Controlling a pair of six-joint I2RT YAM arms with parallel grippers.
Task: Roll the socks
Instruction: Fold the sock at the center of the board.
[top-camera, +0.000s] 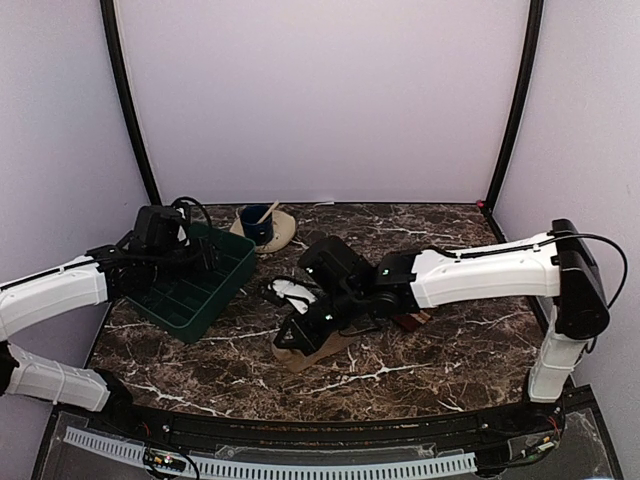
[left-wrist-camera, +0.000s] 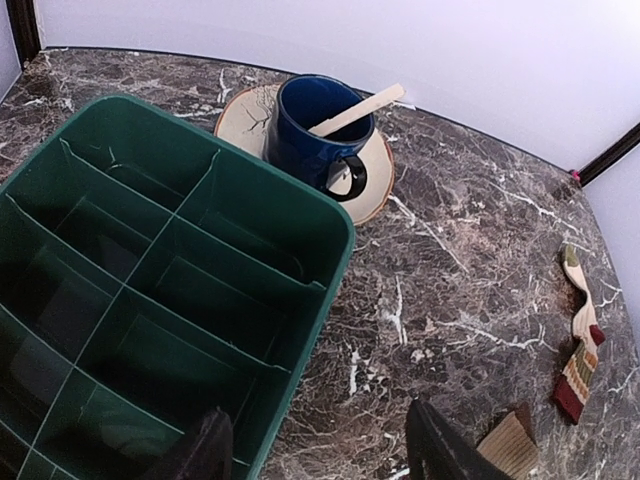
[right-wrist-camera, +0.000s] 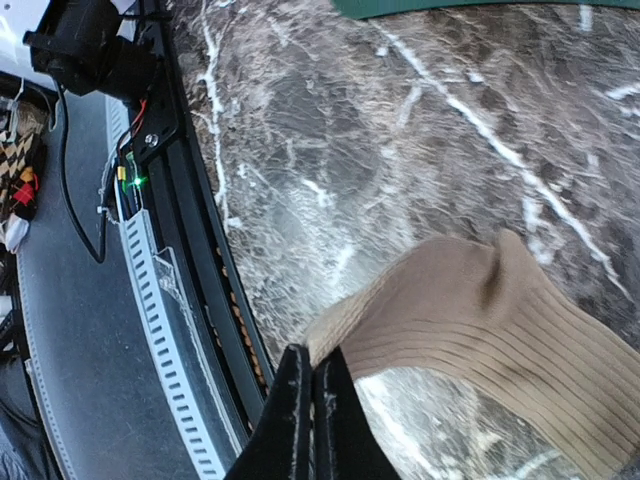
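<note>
The plain tan sock (right-wrist-camera: 480, 320) lies on the marble near the table's front edge, and in the top view the tan sock (top-camera: 318, 350) shows under the right wrist. My right gripper (right-wrist-camera: 312, 385) is shut, pinching the sock's toe end; from above, the right gripper (top-camera: 297, 335) is low over it. The striped sock (left-wrist-camera: 579, 345) lies flat further right, and the striped sock (top-camera: 412, 321) is mostly hidden beneath the right arm. My left gripper (left-wrist-camera: 320, 450) hangs open over the right rim of the green tray (left-wrist-camera: 300, 300), holding nothing.
The green divided tray (top-camera: 200, 290) sits at the left. Behind it a blue mug (left-wrist-camera: 315, 125) with a wooden stick stands on a cream saucer (left-wrist-camera: 245, 115). The black front rail (right-wrist-camera: 200, 300) and cable track run close to the right gripper.
</note>
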